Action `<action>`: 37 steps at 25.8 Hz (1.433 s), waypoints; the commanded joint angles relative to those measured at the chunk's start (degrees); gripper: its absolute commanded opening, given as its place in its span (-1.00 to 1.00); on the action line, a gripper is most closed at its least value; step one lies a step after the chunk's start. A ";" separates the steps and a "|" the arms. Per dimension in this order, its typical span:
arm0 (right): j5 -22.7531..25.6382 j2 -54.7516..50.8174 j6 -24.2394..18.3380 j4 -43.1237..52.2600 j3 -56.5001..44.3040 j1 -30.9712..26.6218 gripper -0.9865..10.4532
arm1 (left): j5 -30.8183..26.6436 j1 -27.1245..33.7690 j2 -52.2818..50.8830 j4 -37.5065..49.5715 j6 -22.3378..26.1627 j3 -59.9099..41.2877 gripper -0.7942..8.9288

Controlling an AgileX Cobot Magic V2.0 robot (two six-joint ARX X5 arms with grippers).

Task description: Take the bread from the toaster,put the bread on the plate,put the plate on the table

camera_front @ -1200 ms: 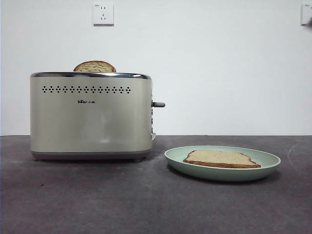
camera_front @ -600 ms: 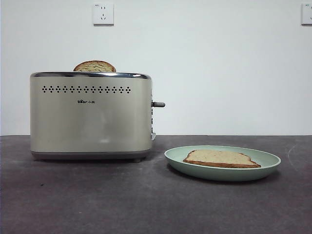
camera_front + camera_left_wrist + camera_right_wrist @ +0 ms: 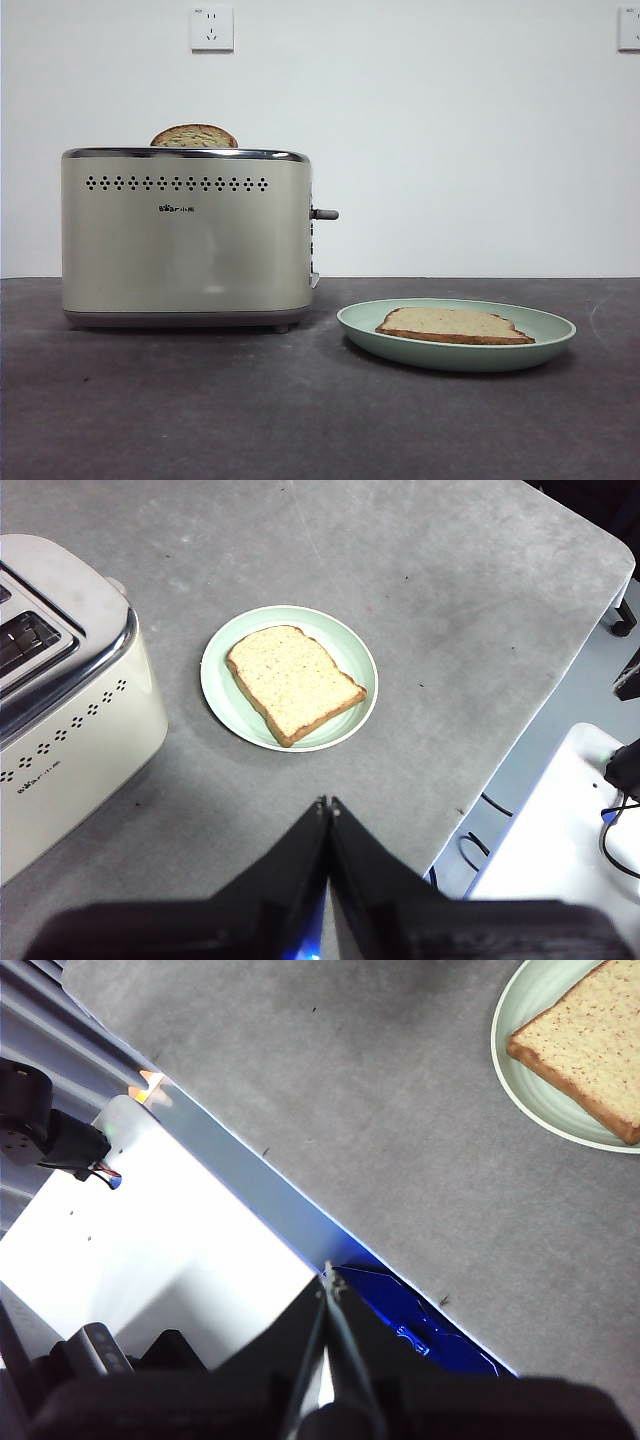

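The bread (image 3: pixel 455 325) lies flat on the pale green plate (image 3: pixel 362 322), which rests on the dark table (image 3: pixel 250 410) to the right of the cream toaster (image 3: pixel 186 240). The left wrist view shows the bread (image 3: pixel 293 680) on the plate (image 3: pixel 222 685) beside the toaster (image 3: pixel 70 740). The right wrist view shows part of the bread (image 3: pixel 590 1045) and plate (image 3: pixel 515 1080). My left gripper (image 3: pixel 328 804) is shut and empty, high above the table, away from the plate. My right gripper (image 3: pixel 331 1278) is shut and empty over the table's edge.
A darker domed slice (image 3: pixel 194 136) sticks up from the toaster's slot. The grey lever (image 3: pixel 324 214) juts from the toaster's right side. The table edge (image 3: pixel 300 1210) runs close under my right gripper, with a white surface (image 3: pixel 150 1240) beyond it.
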 commanded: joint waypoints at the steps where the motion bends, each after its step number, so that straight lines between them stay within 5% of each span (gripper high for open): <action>1: 0.15 -0.09 -0.28 0.15 -0.24 0.07 -0.82 | 0.09 -0.17 0.00 -0.04 0.63 0.09 -0.84; 8: 0.13 -0.07 -0.28 0.15 -0.26 0.07 -0.82 | -1.68 -0.13 0.00 0.46 2.80 0.09 -0.84; 13: 0.13 -0.07 -0.28 0.15 -0.24 0.07 -0.82 | -6.93 2.29 -0.76 11.04 13.75 0.02 -0.84; 17: 0.13 -0.07 -0.28 0.15 -0.24 0.07 -0.82 | -4.31 8.72 -2.75 20.57 18.86 -0.07 -0.84; 23: 0.13 -0.07 -0.28 0.13 -0.24 0.07 -0.82 | 3.91 23.65 -9.01 28.02 18.82 -3.39 -0.84; 31: 0.15 -0.07 -0.28 0.15 -0.26 0.07 -0.82 | 1.36 36.22 -25.64 46.56 18.32 -28.13 -0.84; 37: 0.15 -0.07 -0.28 0.15 -0.26 0.07 -0.82 | -1.31 39.19 -37.11 56.87 13.79 -49.86 -0.84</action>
